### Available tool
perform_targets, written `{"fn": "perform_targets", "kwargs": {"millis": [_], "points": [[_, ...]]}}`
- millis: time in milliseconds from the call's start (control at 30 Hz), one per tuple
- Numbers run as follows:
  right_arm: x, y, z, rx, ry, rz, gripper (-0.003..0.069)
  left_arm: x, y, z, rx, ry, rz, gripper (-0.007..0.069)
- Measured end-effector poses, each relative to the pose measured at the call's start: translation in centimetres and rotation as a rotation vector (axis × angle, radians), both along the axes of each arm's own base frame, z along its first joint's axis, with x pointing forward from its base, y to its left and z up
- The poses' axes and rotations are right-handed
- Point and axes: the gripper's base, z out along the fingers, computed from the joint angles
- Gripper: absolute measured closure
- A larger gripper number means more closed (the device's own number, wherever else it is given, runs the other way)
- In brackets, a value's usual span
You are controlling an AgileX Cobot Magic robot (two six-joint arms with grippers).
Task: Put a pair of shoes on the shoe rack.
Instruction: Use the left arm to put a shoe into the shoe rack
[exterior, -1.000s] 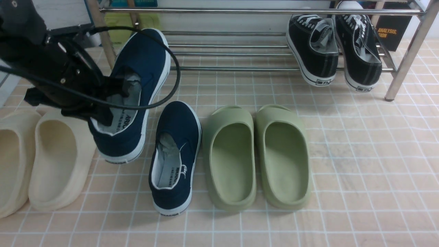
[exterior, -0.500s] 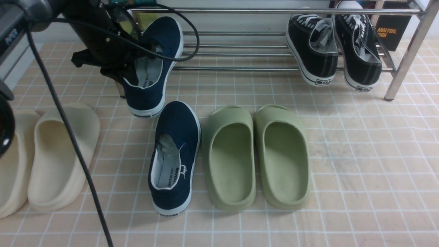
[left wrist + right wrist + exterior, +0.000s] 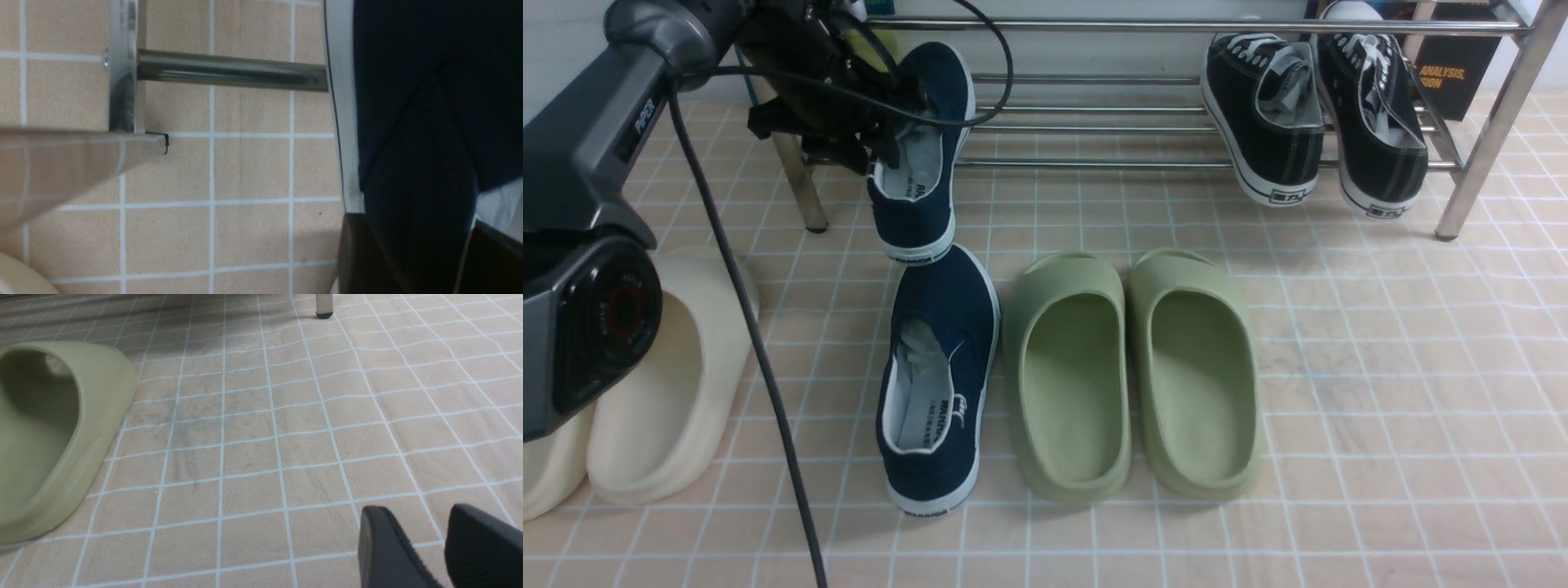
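Since a second ago, my left end effector (image 3: 416, 222) has carried one navy slip-on (image 3: 911, 224) away from the cream slide (image 3: 674, 384) and up to the shoe rack (image 3: 1094, 164); its mate (image 3: 943, 286) stays on the tiled floor (image 3: 1380, 449). The carried shoe's toe points in over the lower shelf and its heel overhangs the front bar, much as the black lace-ups (image 3: 1274, 114) sit. I can't tell how fully its sole bears on the bars.

My left fingers now stand well apart, with the navy canvas side wall between them, so I judge I am letting go rather than gripping. My right end effector (image 3: 416, 508) is partly open and holds nothing.

I expect this shoe to be light, its canvas upper soft and inclined to fold under a squeeze, its rubber sole stiffer and grippy on fabric but perhaps ready to slide along smooth chrome. If the heel carries too much of the weight, it could tip back off the bar, so I should draw my fingers clear without dragging the lining.

For the mate, I would pinch the side wall of the opening, one finger inside and one out, near the middle where the balance should be kinder, avoiding the floppy tongue.
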Motion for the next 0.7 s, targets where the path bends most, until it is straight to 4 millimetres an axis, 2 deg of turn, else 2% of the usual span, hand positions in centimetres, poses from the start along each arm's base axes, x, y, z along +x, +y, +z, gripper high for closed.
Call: {"fn": "perform_targets", "kwargs": {"millis": [167,333,433,467,600,700], "points": [[0.0,0.0,0.0,0.0,0.0,0.0,0.0421,-0.6,0.1,0.6,0.007,0.033,-0.008,0.0277],[0.0,0.0,0.0,0.0,0.0,0.0,0.042,-1.8,0.5,3.7,0.038,-0.024,-0.036,0.0309],[0.0,0.0,0.0,0.0,-0.001,0.0,0.042,-2.5,0.7,5.8,0.054,-0.071,-0.05,0.0379],[0.0,0.0,0.0,0.0,-0.001,0.0,0.042,-2.6,0.7,5.9,0.055,-0.074,-0.05,0.0379],[0.0,0.0,0.0,0.0,-0.001,0.0,0.042,-3.9,0.7,8.7,0.069,-0.138,-0.07,0.0561],[0.0,0.0,0.0,0.0,-0.001,0.0,0.042,-5.3,-0.6,10.3,0.096,-0.171,-0.125,0.0617]]}}
